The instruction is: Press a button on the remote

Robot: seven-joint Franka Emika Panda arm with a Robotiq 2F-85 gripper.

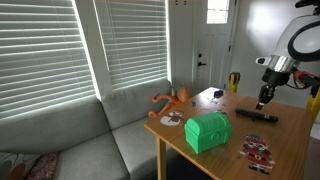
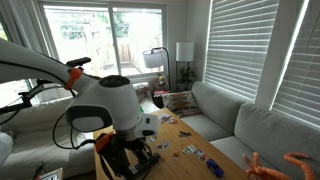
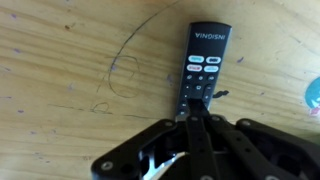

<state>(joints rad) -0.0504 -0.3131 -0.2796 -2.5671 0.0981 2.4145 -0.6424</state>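
The slim black remote [image 3: 203,62] lies on the wooden table [image 3: 60,70], its labelled end pointing away from me in the wrist view. It also shows in an exterior view [image 1: 257,115] as a dark bar near the table's far side. My gripper [image 3: 191,112] is shut, its joined fingertips hovering above the remote's near end over the lower buttons. In an exterior view the gripper [image 1: 264,99] hangs straight down over the remote. In the other exterior view the gripper and wrist largely hide the remote.
A green chest [image 1: 208,131] stands at the table's near edge. An orange toy [image 1: 170,100] and flat patterned items [image 1: 257,150] lie on the table. A grey sofa [image 1: 70,140] is beside it. A dark curved pen mark [image 3: 125,75] crosses the wood.
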